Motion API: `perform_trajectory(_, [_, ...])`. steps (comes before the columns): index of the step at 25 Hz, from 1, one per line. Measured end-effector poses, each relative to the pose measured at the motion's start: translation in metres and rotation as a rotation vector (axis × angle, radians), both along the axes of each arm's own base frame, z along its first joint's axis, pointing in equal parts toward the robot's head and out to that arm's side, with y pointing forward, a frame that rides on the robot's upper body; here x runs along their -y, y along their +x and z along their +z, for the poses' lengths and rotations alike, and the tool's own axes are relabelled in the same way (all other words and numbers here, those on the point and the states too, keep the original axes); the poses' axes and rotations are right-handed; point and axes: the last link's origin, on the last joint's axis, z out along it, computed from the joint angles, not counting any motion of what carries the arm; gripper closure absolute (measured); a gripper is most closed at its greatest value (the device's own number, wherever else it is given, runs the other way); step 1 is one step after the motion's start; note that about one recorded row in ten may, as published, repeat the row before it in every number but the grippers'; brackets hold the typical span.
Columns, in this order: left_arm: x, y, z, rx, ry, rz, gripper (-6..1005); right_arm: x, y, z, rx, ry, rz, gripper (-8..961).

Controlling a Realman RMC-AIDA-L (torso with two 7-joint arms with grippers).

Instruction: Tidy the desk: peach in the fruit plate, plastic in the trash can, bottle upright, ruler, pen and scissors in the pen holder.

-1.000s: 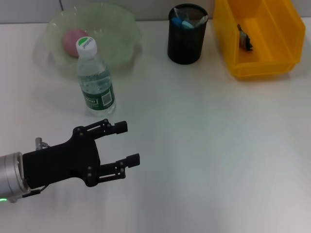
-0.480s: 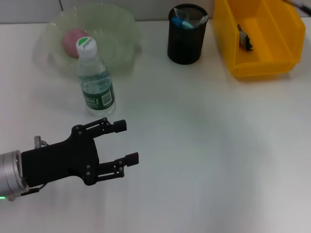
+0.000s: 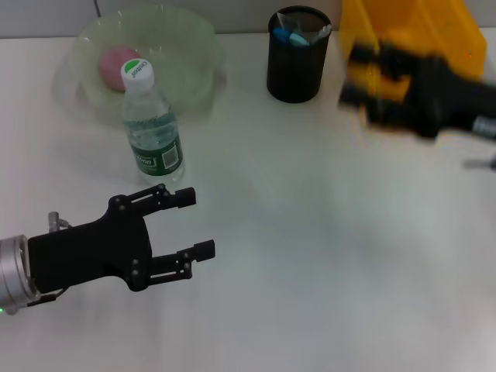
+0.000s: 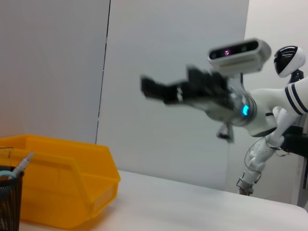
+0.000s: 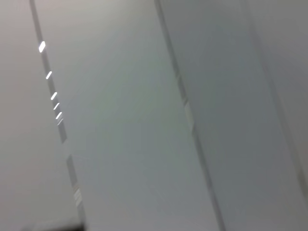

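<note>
The bottle (image 3: 151, 128) stands upright on the desk (image 3: 310, 232), in front of the fruit plate (image 3: 194, 35). The peach (image 3: 115, 60) lies in that plate. The pen holder (image 3: 297, 70) holds the blue-handled scissors (image 3: 293, 36) and a pen (image 3: 322, 32); I cannot make out the ruler. My left gripper (image 3: 198, 223) hovers open and empty, nearer me than the bottle. My right gripper (image 3: 353, 76) is a blur in front of the trash can (image 3: 434, 23), its fingers apart; it also shows as the right gripper (image 4: 156, 89) in the left wrist view. The plastic is hidden behind the right arm.
The left wrist view shows the trash can (image 4: 62, 183) and the pen holder's mesh edge (image 4: 7, 202) on the desk (image 4: 192, 207). Another white robot (image 4: 284, 110) stands beyond the desk. The right wrist view shows only grey wall panels.
My right arm has swung into view from the right and now covers the front of the trash can. My left gripper has drifted slightly back and to the left, still open.
</note>
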Motion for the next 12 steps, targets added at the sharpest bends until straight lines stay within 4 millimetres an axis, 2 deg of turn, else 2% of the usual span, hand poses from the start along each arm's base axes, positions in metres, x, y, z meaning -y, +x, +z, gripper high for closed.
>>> perform_trajectory(1, [-0.001,0.001,0.000,-0.004,-0.005,-0.007,212,0.011,0.006,-0.010,0.042,-0.035,0.021,194])
perform_trajectory(2, [-0.001,0.001,0.000,-0.004,-0.005,-0.007,212,0.011,0.006,-0.010,0.042,-0.035,0.021,194])
perform_trajectory(6, [-0.004,0.003,-0.003,-0.025,-0.022,-0.021,212,0.032,0.019,-0.030,0.130,-0.101,0.060,193])
perform_trajectory(12, [-0.004,0.004,-0.004,-0.042,-0.046,-0.038,211,0.048,0.033,-0.041,0.187,-0.112,0.061,193])
